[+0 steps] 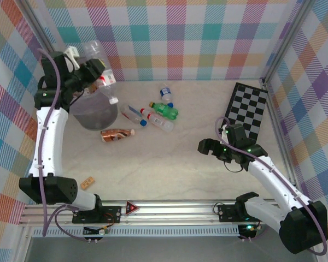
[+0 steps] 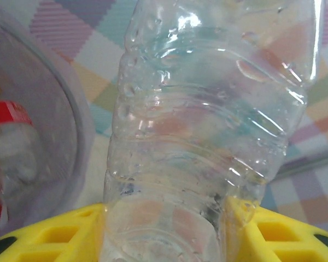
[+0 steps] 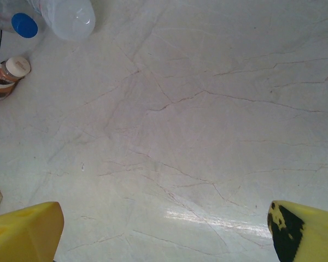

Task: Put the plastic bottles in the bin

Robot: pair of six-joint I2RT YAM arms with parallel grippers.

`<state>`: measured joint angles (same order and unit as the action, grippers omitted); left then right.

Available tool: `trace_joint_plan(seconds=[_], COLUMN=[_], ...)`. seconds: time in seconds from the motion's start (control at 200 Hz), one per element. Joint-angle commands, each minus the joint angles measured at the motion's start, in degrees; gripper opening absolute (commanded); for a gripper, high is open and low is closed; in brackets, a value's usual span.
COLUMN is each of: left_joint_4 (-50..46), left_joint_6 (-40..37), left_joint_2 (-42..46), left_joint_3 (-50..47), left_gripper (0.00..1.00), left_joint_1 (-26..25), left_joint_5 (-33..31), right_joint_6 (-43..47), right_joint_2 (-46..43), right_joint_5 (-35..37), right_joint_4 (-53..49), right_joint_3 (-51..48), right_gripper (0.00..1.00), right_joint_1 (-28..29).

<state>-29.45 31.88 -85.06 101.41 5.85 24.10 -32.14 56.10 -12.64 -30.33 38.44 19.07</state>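
Clear ribbed plastic bottle is pinched by the left claw beside the round translucent grey bin; right claw hangs spread.

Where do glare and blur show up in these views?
Left wrist: bright highlights streak the clear bottle, very close to the lens; the bin at left is blurred. Right wrist: a pale glare patch on the table near the bottom edge, otherwise sharp. Top external: evenly lit, no strong glare.
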Motion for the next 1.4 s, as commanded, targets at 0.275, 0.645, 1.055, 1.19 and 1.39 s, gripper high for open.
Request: trace_joint_plan(seconds=[0.275, 0.645, 1.055, 1.19, 1.39], left_joint_4=[2.9, -19.9, -23.8, -24.4, -25.0], left_joint_6=[6.1, -12.6, -21.2, -22.9, -24.1], left_joint_2=[-13.8, -22.6, -22.9, -22.9, -22.3], left_joint_3=[12.9, 22.6, 18.6, 19.9, 21.4], left_gripper=[0.35, 0.40, 0.73, 0.79, 0.81], left_joint_1=[9.6, 9.0, 7.0, 6.4, 5.7], left_joint_5=[-2.6, -12.0, -13.9, -14.9, -15.7], right_joint_6=[-0.1, -0.1, -0.2, -0.4, -0.5], right_joint_2=[-2.7, -1.7, -1.2, -1.2, -1.2], right_joint_5=[0.0, -0.4, -0.6, -0.8, -1.0], right_joint_4=[-1.8, -0.5, 0.1, 0.5, 0.6], right_joint_3=[-1.7, -2.3, -2.7, -3.0, -3.0], right_gripper=[0.96, 0.96, 0.96, 0.96, 0.96], right_joint_1=[-0.3, -0.3, -0.3, -0.3, -0.3])
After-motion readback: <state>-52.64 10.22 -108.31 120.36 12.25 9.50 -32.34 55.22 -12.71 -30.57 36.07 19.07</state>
